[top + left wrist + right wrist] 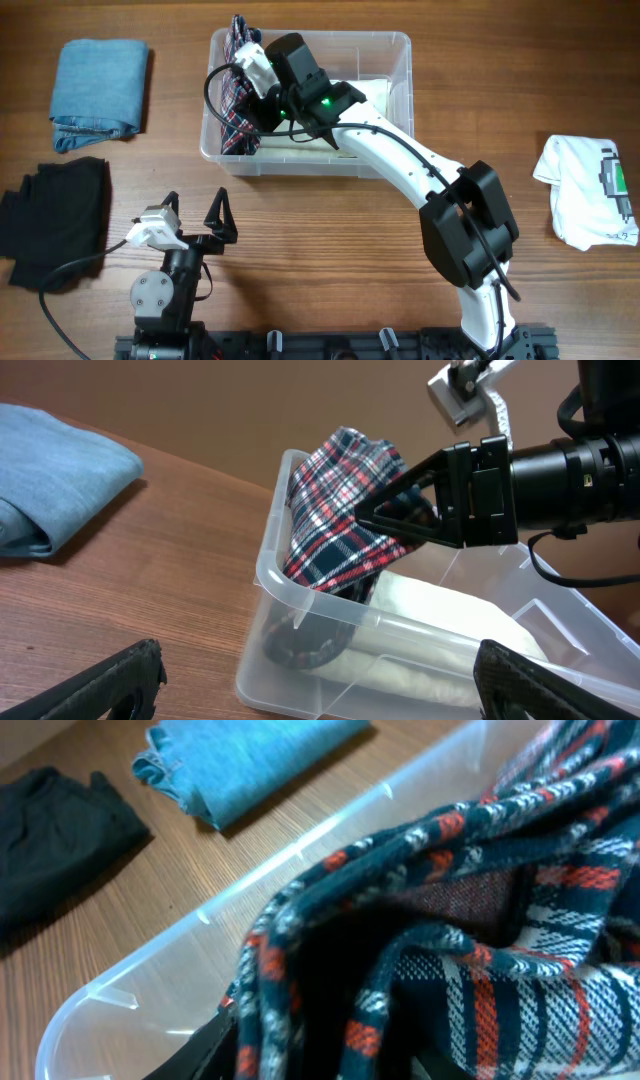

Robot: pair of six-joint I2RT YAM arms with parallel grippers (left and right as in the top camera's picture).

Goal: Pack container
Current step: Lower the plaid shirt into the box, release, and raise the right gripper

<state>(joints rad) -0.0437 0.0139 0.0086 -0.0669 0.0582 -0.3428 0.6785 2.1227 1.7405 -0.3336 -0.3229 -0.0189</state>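
Near left, the left gripper point(195, 208) hovers above the worktop point(330, 260), jaws released. A black garment point(55, 215) lies left, a white shirt point(585, 190) right. Farther, at centre, sits the container point(300, 166). Inside its left end the right gripper point(365, 517) is opening its jaws to release a plaid cloth point(238, 110). Folded jeans point(100, 85) lie far left.

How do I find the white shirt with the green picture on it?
Find the clear container at the top middle of the wooden table. Look far right, near the table's edge, where a crumpled white shirt lies alone. Only it has a blocky green print; the blue denim and black cloth on the left are plain.
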